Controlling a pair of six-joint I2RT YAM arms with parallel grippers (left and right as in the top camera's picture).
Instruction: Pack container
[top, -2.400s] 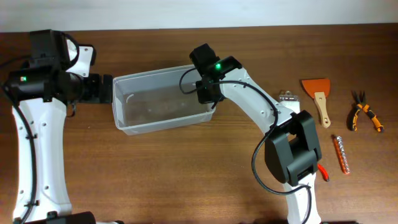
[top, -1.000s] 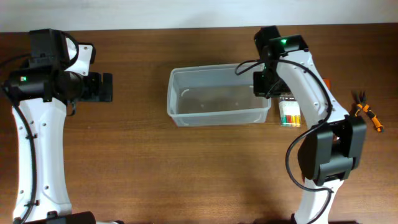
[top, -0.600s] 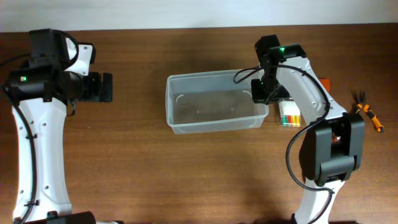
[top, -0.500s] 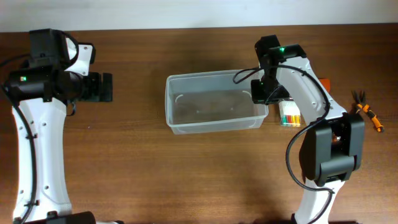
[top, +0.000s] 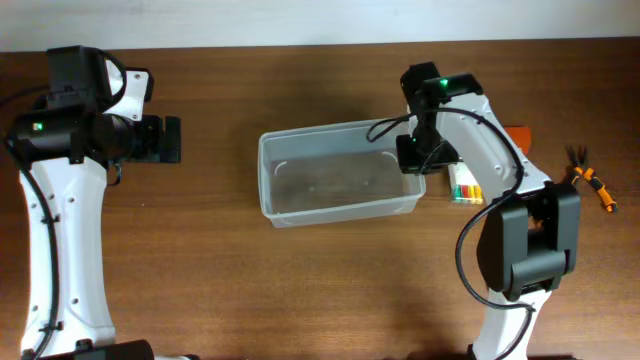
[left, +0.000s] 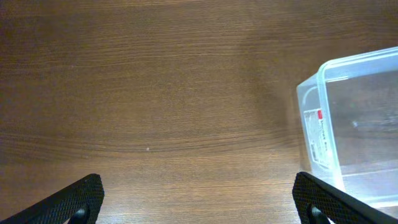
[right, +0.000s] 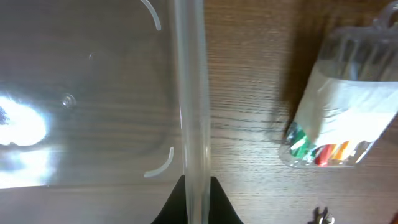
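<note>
The container is a clear plastic tub, empty, at the table's middle. My right gripper is shut on its right rim; in the right wrist view the rim runs between the two black fingertips. My left gripper is open and empty, well to the left of the tub. In the left wrist view its fingertips frame bare wood, and the tub's left end shows at the right.
A clear pack of coloured markers lies just right of the tub and also shows in the right wrist view. An orange scraper is partly hidden behind the right arm. Orange-handled pliers lie at the far right.
My right gripper has dragged the tub a little to the left and toward the front. Earlier it pulled it from the left side to the middle. The left arm has not moved.
</note>
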